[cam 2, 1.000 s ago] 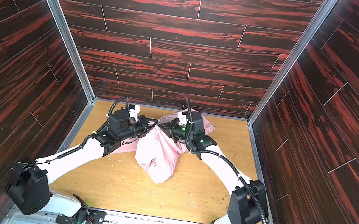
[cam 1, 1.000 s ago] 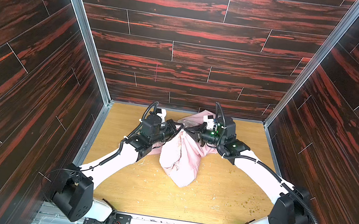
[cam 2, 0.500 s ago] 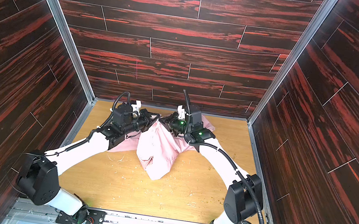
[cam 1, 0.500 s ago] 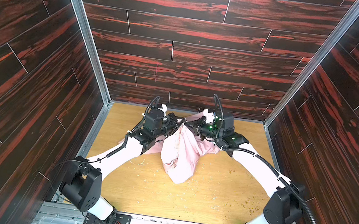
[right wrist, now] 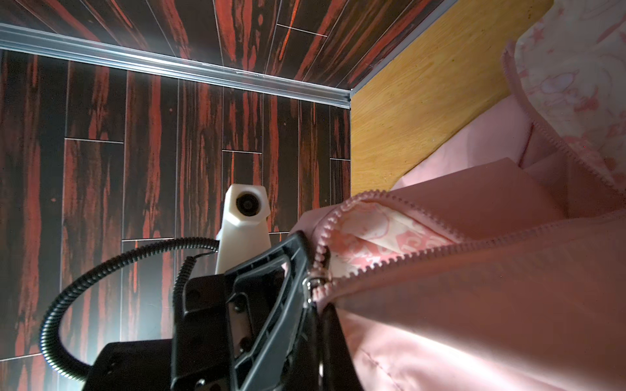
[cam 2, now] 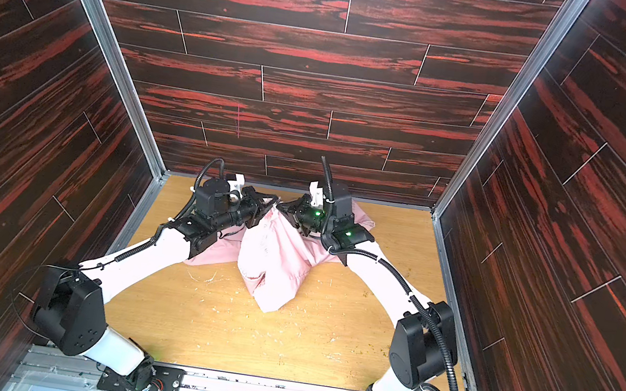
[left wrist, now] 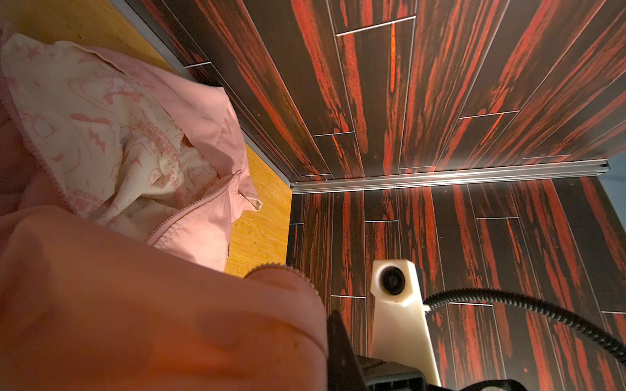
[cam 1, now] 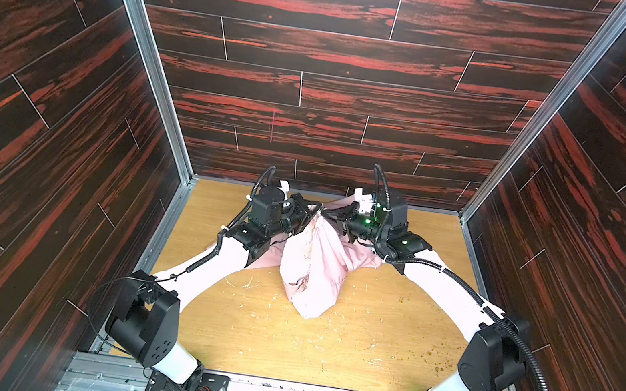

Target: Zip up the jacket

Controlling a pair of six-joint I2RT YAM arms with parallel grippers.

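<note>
The small light pink fabric jacket (cam 1: pixel 312 272) is up off the tan wooden table (cam 1: pixel 280 347) at its far end. It is drawn into a peak near the dark red-streaked back wall (cam 1: pixel 318 92), its lower tip trailing on the wood toward the front. And look what has shifted: both arms have stretched further back than a moment ago, and the left gripper (cam 1: pixel 310 216) and right gripper (cam 1: pixel 335 221) now sit closer together at that peak. That reads as the zip run pressing on toward the collar. Both grippers are clamped fully shut on the jacket, no daylight between the jaws. In the right wrist view the small metal zipper slider (right wrist: pixel 313 282) sits touching the edge of the left gripper's black finger (right wrist: pixel 267 281). Past it the two pink rows of teeth part, showing the pale printed lining (right wrist: pixel 389 233). So the job looks unfinished: a stretch of open zip remains beyond the slider. Which gripper pinches the pull tab cannot be told, though the right gripper's own fingertips show just below the slider.
</note>
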